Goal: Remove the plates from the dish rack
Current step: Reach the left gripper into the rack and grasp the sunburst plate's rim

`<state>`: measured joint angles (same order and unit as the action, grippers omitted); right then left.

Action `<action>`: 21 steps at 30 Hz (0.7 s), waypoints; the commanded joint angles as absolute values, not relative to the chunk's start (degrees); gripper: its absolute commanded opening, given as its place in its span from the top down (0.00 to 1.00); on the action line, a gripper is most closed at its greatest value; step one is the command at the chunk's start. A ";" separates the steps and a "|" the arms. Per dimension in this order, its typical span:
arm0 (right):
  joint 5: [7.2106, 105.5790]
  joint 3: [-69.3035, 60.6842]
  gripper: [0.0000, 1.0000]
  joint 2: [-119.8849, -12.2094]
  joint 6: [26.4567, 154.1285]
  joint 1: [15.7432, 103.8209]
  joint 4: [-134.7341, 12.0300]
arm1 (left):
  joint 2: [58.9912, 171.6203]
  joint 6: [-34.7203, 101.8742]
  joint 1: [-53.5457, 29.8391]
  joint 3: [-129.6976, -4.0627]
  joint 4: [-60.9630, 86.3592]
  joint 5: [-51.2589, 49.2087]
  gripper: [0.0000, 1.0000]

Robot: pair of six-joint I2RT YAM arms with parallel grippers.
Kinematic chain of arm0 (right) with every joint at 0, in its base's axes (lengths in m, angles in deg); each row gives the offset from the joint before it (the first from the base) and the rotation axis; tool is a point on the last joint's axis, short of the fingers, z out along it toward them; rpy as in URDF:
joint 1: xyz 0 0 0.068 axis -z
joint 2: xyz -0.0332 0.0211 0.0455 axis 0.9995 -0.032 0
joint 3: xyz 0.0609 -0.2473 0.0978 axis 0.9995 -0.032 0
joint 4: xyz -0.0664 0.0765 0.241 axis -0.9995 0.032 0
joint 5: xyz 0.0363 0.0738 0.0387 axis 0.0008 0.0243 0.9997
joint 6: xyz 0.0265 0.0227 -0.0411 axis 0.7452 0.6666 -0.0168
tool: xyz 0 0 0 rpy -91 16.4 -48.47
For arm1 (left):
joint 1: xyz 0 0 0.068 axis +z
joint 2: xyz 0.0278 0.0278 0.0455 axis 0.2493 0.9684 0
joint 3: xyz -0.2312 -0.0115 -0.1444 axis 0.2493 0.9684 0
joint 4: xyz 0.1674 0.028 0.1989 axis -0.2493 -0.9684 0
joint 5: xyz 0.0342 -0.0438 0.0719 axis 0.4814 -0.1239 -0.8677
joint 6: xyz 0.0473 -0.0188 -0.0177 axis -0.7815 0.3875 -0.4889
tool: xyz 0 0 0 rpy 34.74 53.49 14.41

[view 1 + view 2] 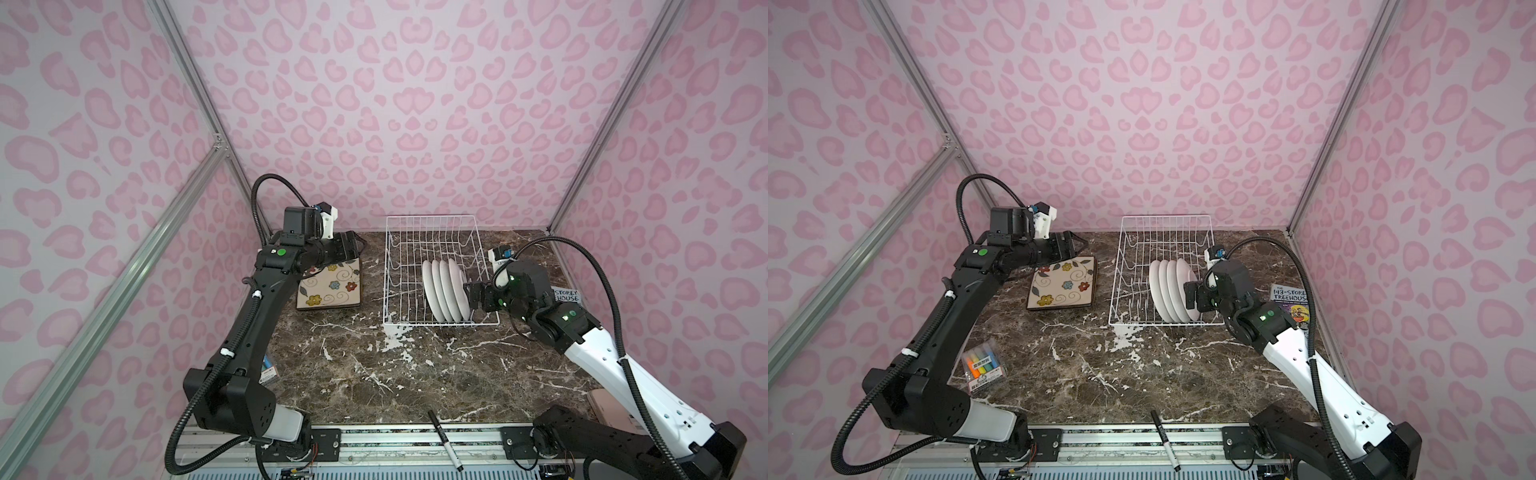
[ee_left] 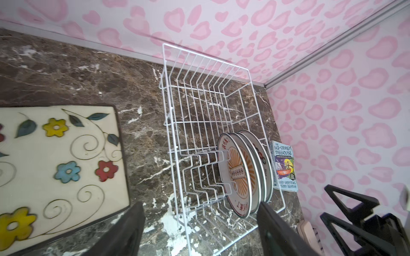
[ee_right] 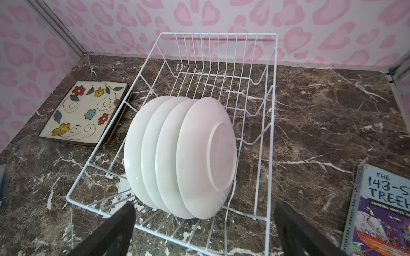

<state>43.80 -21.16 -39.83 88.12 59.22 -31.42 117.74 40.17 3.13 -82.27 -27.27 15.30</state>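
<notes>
At the table's (image 1: 374, 365) front edge we see a pen (image 1: 445, 440), with a pack of highlighters (image 1: 983, 365) a little further back on the left. Beyond them, four round plates (image 1: 444, 291) stand on edge in the near end of the dish rack (image 1: 430, 232). Our right claw (image 1: 474, 296) hangs wide and empty just beside their white backs. Left of the rack, the square plates (image 1: 328, 289) lie stacked on the table, flowers up. Our left claw (image 1: 1077, 246) hovers wide and empty over their far edge.
</notes>
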 commanded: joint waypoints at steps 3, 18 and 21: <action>44.37 -21.59 0.01 -39.51 88.93 59.36 -31.21 | 118.50 45.12 -0.69 -80.49 -21.97 17.55 0.20; 44.24 -24.31 0.01 -39.07 90.53 59.69 -30.64 | 124.72 51.23 -12.05 -76.96 -17.54 16.13 0.32; 44.08 -24.61 0.01 -39.12 90.35 59.69 -31.05 | 126.85 52.86 -13.80 -76.35 -15.61 16.64 0.38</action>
